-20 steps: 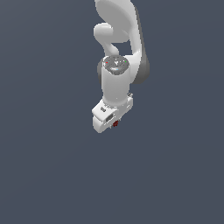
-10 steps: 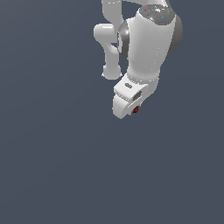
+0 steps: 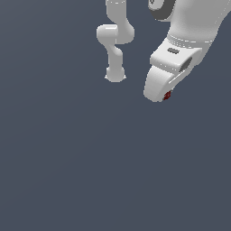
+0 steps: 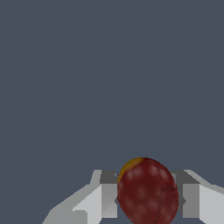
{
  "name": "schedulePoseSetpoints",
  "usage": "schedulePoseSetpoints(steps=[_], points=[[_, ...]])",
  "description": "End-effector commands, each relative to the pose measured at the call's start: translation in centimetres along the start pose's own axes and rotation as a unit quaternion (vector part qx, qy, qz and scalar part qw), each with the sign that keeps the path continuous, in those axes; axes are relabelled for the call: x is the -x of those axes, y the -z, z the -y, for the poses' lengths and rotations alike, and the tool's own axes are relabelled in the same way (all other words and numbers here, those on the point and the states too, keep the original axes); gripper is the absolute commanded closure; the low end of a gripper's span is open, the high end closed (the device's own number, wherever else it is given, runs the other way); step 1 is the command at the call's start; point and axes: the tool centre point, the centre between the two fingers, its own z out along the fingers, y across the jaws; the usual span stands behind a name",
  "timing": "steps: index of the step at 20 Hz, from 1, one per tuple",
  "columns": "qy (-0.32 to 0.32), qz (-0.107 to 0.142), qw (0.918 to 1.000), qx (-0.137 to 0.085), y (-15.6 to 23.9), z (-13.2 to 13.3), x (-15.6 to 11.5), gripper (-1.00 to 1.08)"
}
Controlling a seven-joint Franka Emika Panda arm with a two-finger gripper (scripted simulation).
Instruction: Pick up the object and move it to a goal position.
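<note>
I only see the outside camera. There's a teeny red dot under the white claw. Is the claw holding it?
Observer: Yes. The wrist view shows the red object sitting between the two fingers of the gripper.
Operator: Is it a block?
Observer: No. Up close it looks rounded, like an egg.
Operator: Is it all red?
Observer: Mostly. There's a small yellow patch at one edge.
</note>
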Motion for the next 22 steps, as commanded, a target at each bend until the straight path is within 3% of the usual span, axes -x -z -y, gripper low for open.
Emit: schedulePoseSetpoints(steps=[1, 10, 22], points=[[-0.001, 0.001, 1.0, 0.0, 1.9, 0.9, -1.0, 1.08], [-0.001, 0.0, 1.0, -0.001, 6.2, 2.8, -3.5, 1.08], [-0.001, 0.0, 1.0, -0.001, 7.8, 3.5, -4.6, 1.08]])
